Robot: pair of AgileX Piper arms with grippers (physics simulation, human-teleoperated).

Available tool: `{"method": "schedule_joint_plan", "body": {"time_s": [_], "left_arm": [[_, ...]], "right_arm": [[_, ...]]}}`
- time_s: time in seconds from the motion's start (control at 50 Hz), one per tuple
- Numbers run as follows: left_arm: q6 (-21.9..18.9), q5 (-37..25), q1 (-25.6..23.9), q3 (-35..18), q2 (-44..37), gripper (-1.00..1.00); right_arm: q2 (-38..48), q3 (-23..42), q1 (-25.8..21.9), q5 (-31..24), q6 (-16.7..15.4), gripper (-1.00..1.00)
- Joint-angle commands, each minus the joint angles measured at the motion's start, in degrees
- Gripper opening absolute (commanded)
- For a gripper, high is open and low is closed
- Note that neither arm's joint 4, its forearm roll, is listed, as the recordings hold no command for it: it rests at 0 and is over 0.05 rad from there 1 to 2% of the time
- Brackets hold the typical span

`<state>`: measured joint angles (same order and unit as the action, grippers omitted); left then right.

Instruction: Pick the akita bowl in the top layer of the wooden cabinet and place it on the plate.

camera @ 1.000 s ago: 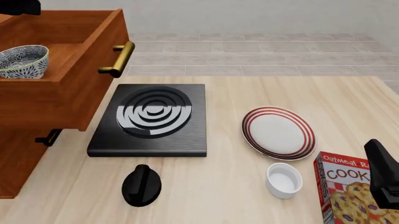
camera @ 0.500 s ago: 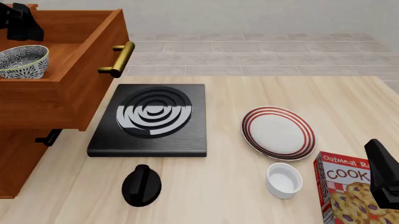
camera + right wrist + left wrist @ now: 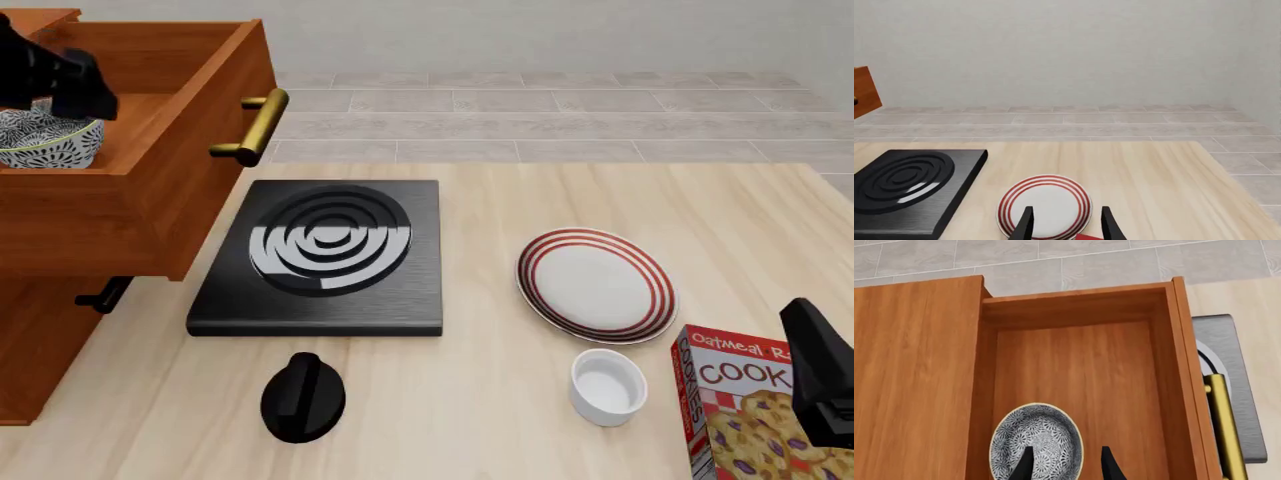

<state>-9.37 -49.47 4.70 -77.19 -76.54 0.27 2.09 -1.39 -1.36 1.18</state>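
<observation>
Moved down just now over the akita bowl [image 3: 1037, 442] in the pulled-out top layer [image 3: 160, 150], far left, with left fingers [image 3: 1025, 465] spread around its rim. Not grabbed yet. Plate [image 3: 595, 284] waiting right; right fingers [image 3: 1106, 222] spread, holding nothing.

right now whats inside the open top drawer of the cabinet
Only the akita bowl shows in the top layer, on its wooden floor, with the open left pincer straddling its rim. In the front view the arm covers part of the bowl; the drawer's back end is out of frame.
</observation>
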Motion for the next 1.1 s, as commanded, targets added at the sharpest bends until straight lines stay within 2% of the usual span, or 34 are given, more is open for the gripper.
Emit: {"method": "schedule_joint_plan", "body": {"time_s": [0.02, 0.24, 0.8, 0.96, 0.98, 1.1], "left_arm": [[0.5, 1.7, -0.6, 1.4, -1.3, 1.00], [2.3, 2.7, -2.2, 3.6, -1.2, 1.00], [3.1, 5.6, -2.2, 9.0, -0.4, 1.00], [2.9, 5.6, -2.1, 8.9, -0.3, 1.00], [2.8, 5.7, -2.0, 8.9, -0.3, -1.00], [1.6, 6.2, -1.5, 9.0, 0.2, -1.00]], "right_arm": [[0.0, 0.0, 0.0, 0.1, 0.1, 1.00], [0.0, 0.1, 0.0, -0.1, 0.1, 1.00], [0.0, 0.1, -0.2, -0.1, 0.1, 1.00], [0.0, 0.1, -0.2, -0.1, 0.1, 1.00], [0.0, 0.1, -0.2, -0.1, 0.1, 1.00], [0.0, 0.0, -0.3, -0.1, 0.1, 1.00]]}}
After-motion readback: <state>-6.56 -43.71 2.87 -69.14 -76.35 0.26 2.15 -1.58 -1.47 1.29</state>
